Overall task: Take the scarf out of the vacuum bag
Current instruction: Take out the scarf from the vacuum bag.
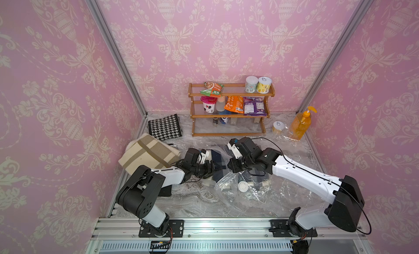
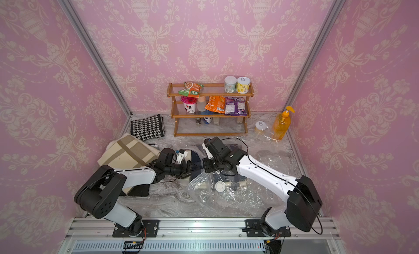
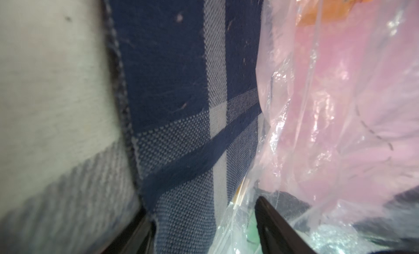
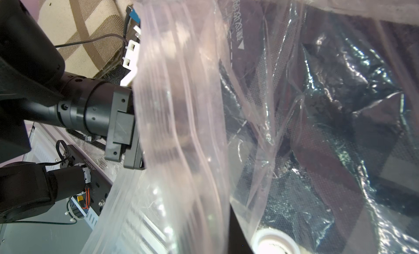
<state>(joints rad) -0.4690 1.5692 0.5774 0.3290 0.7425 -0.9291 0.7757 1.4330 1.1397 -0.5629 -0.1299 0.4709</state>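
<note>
Right tool (image 1: 229,166) was pinching the mouth of the bag (image 1: 229,191) up off the table (image 1: 192,203), I'd guess to hold it open. Scarf (image 3: 181,82) sat partly out of that mouth, left tool (image 3: 201,204) spread astride its fold, probably for pulling. Couldn't tell if it squeezed.

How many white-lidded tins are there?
3. A green tin and a yellow tin stand together on the rack's top shelf; a third tin sits on the table by the soap bottle. Others may be hidden.
</note>
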